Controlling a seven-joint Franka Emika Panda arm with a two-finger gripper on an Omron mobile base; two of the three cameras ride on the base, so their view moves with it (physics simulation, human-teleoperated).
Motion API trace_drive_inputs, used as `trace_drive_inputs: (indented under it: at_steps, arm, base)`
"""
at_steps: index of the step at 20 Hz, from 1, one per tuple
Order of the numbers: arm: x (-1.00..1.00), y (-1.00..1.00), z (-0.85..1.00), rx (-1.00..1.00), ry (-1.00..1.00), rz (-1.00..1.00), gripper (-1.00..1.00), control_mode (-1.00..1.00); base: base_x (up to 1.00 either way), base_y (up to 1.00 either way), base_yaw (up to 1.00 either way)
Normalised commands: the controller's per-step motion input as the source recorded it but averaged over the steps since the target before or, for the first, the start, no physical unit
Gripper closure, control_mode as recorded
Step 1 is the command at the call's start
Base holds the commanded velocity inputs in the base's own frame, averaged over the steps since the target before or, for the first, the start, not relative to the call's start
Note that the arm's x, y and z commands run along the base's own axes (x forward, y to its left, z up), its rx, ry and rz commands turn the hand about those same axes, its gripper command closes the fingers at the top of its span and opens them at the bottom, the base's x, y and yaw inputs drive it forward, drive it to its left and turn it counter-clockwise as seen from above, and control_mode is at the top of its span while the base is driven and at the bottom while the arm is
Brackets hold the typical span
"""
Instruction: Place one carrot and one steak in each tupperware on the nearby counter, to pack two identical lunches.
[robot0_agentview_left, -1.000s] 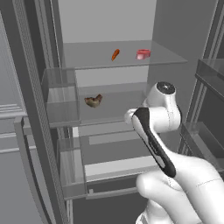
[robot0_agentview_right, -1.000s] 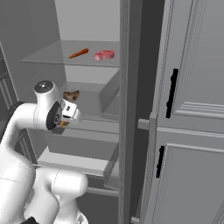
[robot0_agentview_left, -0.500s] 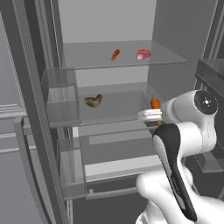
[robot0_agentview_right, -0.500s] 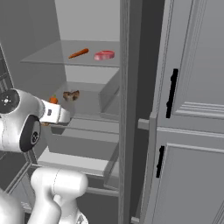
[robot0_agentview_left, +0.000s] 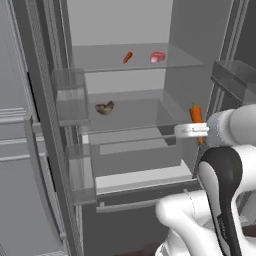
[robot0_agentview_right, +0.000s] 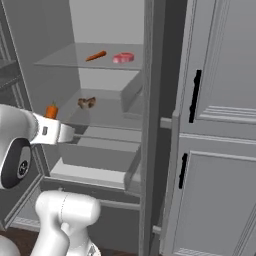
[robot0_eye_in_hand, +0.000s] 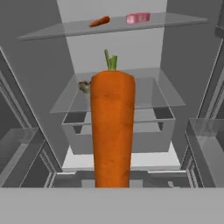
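Note:
A bright-orange carrot (robot0_eye_in_hand: 112, 127) with a green stub stands upright in my gripper (robot0_agentview_left: 196, 130), which is shut on its lower part in front of the open fridge. This held carrot (robot0_agentview_left: 196, 115) hangs right of the middle shelf, and from the right base it is the carrot (robot0_agentview_right: 51, 111) above my gripper (robot0_agentview_right: 54, 127). A second carrot (robot0_agentview_left: 127, 57) and a pink steak (robot0_agentview_left: 157, 57) lie on the top glass shelf. The dark brown steak (robot0_agentview_left: 104, 107) rests on the middle shelf. The tupperware and the counter are out of view.
Glass shelves (robot0_agentview_left: 145, 117) and a drawer (robot0_agentview_left: 135, 150) fill the fridge interior. Door bins (robot0_agentview_left: 70, 95) hang on the left door, and another bin (robot0_agentview_left: 235, 80) is at the right. Grey cabinet doors with black handles (robot0_agentview_right: 195, 95) stand right of the fridge.
The arm has swung back out from the middle shelf towards the fridge's right side, carrying the carrot upright in the shut gripper. The food on the shelves has not moved.

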Motion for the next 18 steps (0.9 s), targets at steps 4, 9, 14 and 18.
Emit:
trace_drive_inputs:
  at_steps: [4, 9, 14, 18]
  arm:
    - [0.00, 0.00, 0.00, 0.00, 0.00, 0.00, 1.00, 1.00]
    - [0.00, 0.00, 0.00, 0.00, 0.00, 0.00, 1.00, 1.00]
    - [0.00, 0.00, 0.00, 0.00, 0.00, 0.00, 1.00, 1.00]
    - [0.00, 0.00, 0.00, 0.00, 0.00, 0.00, 1.00, 1.00]
  base:
    - [-1.00, 0.15, 0.02]
    - [-1.00, 0.27, 0.09]
    - [-0.84, 0.00, 0.04]
    - [-0.63, -0.32, 0.00]
